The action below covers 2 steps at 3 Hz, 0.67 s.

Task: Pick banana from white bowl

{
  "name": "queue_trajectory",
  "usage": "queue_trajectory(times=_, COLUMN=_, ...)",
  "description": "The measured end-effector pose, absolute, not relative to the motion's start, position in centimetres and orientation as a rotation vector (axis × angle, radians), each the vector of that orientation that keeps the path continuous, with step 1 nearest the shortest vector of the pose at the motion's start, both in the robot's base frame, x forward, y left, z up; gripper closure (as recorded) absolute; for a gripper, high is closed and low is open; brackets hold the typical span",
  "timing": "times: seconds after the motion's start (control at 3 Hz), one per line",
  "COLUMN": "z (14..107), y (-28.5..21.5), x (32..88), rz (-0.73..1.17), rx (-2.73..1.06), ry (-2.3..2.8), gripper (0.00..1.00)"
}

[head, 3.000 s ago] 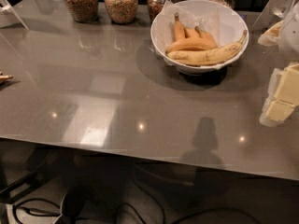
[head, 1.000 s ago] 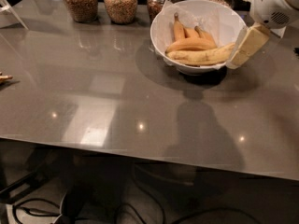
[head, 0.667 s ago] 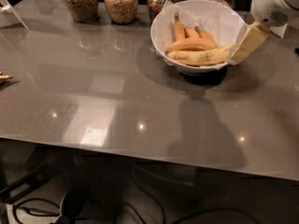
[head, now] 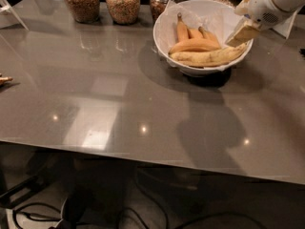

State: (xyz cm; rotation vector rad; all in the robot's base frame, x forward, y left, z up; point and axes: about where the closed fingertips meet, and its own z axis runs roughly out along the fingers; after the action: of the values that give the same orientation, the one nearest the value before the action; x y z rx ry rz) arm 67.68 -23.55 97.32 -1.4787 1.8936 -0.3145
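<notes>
The white bowl [head: 164, 30] with crinkled paper lining stands at the back right of the grey table. The long pale banana [head: 207, 57] with brown speckles lies along its front, its right end reaching the rim. Shorter orange-yellow bananas [head: 193, 44] lie behind it. My gripper [head: 242, 32] comes in from the upper right on a white arm. Its cream fingers point down-left over the bowl's right rim, just above the pale banana's right end. It holds nothing that I can see.
Several glass jars [head: 123, 3] of grains stand in a row behind the bowl at the table's back edge. A white stand [head: 10, 11] is at the far left. A small object [head: 5, 79] lies at the left edge. Cables lie on the floor below.
The arm has swung left from the table's right edge, bringing the gripper over the bowl's right rim. In the last second it edged a little further left and in.
</notes>
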Motion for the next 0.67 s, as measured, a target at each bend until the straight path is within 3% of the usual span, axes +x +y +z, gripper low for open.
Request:
queue_trajectory(times=0.33, z=95.0, y=-23.8, x=68.3, rz=-0.291, rx=-1.491, ry=1.936, gripper=0.52)
queue_trajectory(times=0.67, z=93.0, y=-23.7, x=67.9, rz=-0.247, rx=-1.513, ry=1.978, gripper=0.55)
